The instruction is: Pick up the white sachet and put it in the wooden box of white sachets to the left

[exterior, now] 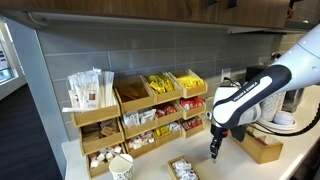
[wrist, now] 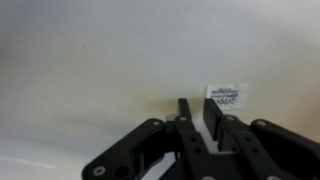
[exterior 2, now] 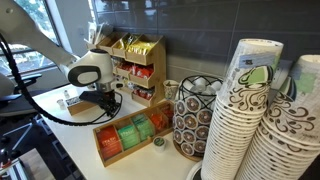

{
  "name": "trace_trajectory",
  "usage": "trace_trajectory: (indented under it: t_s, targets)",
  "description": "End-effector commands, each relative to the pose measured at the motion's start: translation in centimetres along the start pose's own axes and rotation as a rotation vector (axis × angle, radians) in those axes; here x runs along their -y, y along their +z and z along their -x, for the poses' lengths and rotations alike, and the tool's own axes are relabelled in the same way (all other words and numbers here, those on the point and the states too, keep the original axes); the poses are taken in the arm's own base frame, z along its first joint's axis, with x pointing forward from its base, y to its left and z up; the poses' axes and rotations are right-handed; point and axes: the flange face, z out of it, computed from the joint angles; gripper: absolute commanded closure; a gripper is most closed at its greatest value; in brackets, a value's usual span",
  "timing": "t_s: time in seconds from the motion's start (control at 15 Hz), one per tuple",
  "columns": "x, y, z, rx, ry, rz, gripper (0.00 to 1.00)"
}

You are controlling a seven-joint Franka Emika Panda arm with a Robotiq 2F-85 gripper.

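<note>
The gripper [wrist: 198, 104] comes in from the bottom of the wrist view. Its two dark fingers [wrist: 185, 112] are drawn close, with only a slim gap between them, and the pictures do not settle whether they are fully closed or pinching anything. Just past the tip of one finger, the white sachet [wrist: 225, 96] shows as a small pale rectangle with dark print against the plain, light worktop [wrist: 90, 70]. It is blurred, and I cannot tell whether it touches the finger or lies free. In an exterior view the gripper [exterior: 213, 152] points straight down, close above the worktop [exterior: 225, 165], at the end of the white arm [exterior: 262, 88] that reaches in from the edge of the picture. The wooden box of white sachets [exterior: 172, 166] sits near it on the worktop's front edge, low and square, apart from the fingers. Another wooden box [exterior: 262, 147] stands on the gripper's far side. Behind them, against the grey tiled wall, rises the tiered wooden organizer [exterior: 135, 112], stocked with yellow, red and pale packets, and a paper cup [exterior: 121, 167] stands in front of it. In an exterior view a long wooden tray [exterior 2: 103, 146] holds green and orange packets, with tall stacks of patterned cups [exterior 2: 240, 120] in the foreground.
</note>
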Motion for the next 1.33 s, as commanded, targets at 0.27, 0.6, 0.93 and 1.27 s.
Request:
trace_trajectory:
  t_s: [0.27,0.6,0.93,1.27]
  targets:
    - [1.0,0.7,1.0,0.065,-0.030,-0.028,0.15]
    - [0.8,1.1,1.3,0.064,-0.025,-0.021,0.66]
    - [1.2,1.2,1.4,0.060,-0.026,-0.007,0.53]
    - [2.3,1.6,1.6,0.054,-0.041,0.017,0.23]
